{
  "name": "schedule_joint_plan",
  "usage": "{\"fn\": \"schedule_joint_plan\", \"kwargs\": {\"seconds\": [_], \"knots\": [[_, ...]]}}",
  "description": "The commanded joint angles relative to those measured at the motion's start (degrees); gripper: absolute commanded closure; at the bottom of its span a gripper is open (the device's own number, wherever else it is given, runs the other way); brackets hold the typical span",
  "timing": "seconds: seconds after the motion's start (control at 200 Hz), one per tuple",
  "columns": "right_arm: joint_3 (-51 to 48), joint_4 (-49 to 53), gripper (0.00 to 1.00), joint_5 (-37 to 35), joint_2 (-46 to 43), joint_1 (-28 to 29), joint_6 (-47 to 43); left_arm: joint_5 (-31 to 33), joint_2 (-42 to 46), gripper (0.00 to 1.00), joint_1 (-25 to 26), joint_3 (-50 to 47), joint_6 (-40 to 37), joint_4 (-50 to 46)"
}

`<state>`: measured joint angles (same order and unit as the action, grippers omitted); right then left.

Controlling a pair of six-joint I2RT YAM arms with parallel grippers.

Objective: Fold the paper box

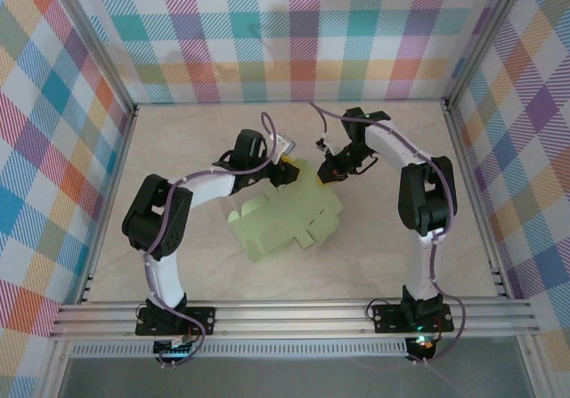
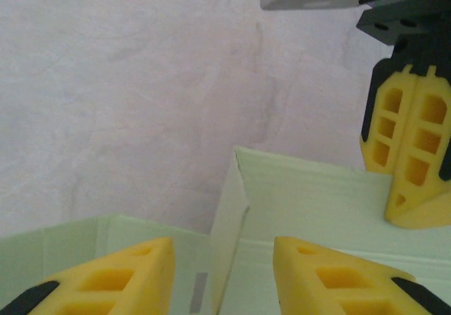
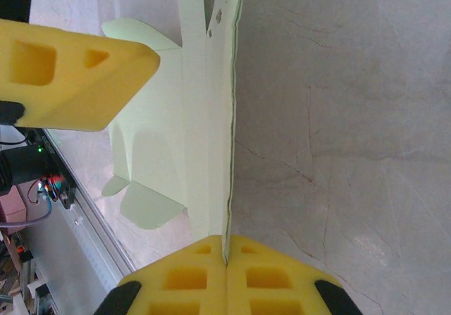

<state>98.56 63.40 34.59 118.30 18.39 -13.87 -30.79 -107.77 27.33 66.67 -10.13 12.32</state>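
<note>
Your right gripper [image 3: 226, 248] is pinched tight on the paper box [image 3: 197, 118], a pale light-green sheet of thin card cut out with many flaps. Its two yellow pads meet with only the card's thin edge between them. From that grip the edge runs straight ahead of the tool, lifted off the beige marbled tabletop [image 3: 338, 118]. The rest of the sheet spreads out to the gripper's left.

Your left gripper [image 2: 224, 248] stands with its jaws apart. A raised flap of the paper box [image 2: 317, 195] stands on edge in the gap between its yellow fingers [image 2: 106, 276], and you cannot tell whether either finger touches it. Ahead and to the right of this tool, the right gripper [image 2: 414, 209] comes down onto the far edge of the same raised panel. Bare tabletop [image 2: 127, 103] lies beyond.

From above, the paper box [image 1: 285, 220] lies mostly flat near the middle of the tabletop [image 1: 374, 255]. The left gripper [image 1: 287, 174] and the right gripper [image 1: 331, 174] are near each other at its far edge, both arms reaching inward.
</note>
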Motion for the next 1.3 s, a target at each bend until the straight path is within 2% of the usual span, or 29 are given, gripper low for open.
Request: {"fn": "schedule_joint_plan", "kwargs": {"seconds": [0.0,0.085,0.155,0.24,0.36,0.49,0.565,0.61,0.76,0.905,0.995,1.165,1.265,1.295], "knots": [[0.2,0.7,1.00,1.8,-2.3,0.5,-1.1,2.4,1.9,0.57,0.9,-0.2,-1.5,1.6],[0.3,0.7,1.00,1.9,-2.2,0.6,-1.2,3.5,1.5,0.61,1.4,0.4,-1.6,1.4],[0.3,0.7,1.00,1.9,-2.2,0.6,-1.2,3.3,1.2,0.70,1.5,1.0,-1.6,1.2],[0.2,0.7,1.00,1.8,-2.1,0.6,-1.2,2.9,1.1,0.88,1.6,1.4,-1.6,0.9],[0.1,0.5,1.00,1.7,-1.9,0.7,-1.0,2.2,1.2,1.00,2.0,1.5,-1.6,1.0],[0.4,0.2,1.00,2.2,-1.7,0.8,0.1,2.7,1.7,1.00,3.3,1.6,-2.5,0.5],[0.4,-0.1,1.00,2.1,-1.7,0.8,0.8,6.0,2.1,1.00,4.7,1.1,-2.9,1.1],[0.6,-0.3,1.00,2.1,-1.5,0.9,1.3,10.1,2.7,1.00,6.3,0.4,-3.5,2.0],[0.5,-0.7,1.00,2.7,-1.4,0.9,2.1,30.0,4.1,1.00,14.2,-3.2,-8.2,7.2],[0.6,-1.0,1.00,3.1,-1.2,0.9,2.2,38.7,3.3,1.00,18.5,-4.9,-12.1,11.6],[0.6,-1.0,1.00,3.2,-1.2,0.9,2.3,40.5,3.2,1.00,19.1,-5.4,-12.7,13.0],[0.3,-1.3,1.00,3.0,-1.5,0.9,2.4,39.9,3.1,1.00,19.0,-4.6,-10.7,11.8],[-0.5,-1.8,1.00,2.1,-2.4,0.7,1.9,32.7,4.2,0.82,16.4,-4.4,-5.1,10.2],[-0.9,-2.2,1.00,1.7,-2.7,0.7,1.7,29.9,4.6,0.73,15.4,-4.2,-3.6,9.5]]}}
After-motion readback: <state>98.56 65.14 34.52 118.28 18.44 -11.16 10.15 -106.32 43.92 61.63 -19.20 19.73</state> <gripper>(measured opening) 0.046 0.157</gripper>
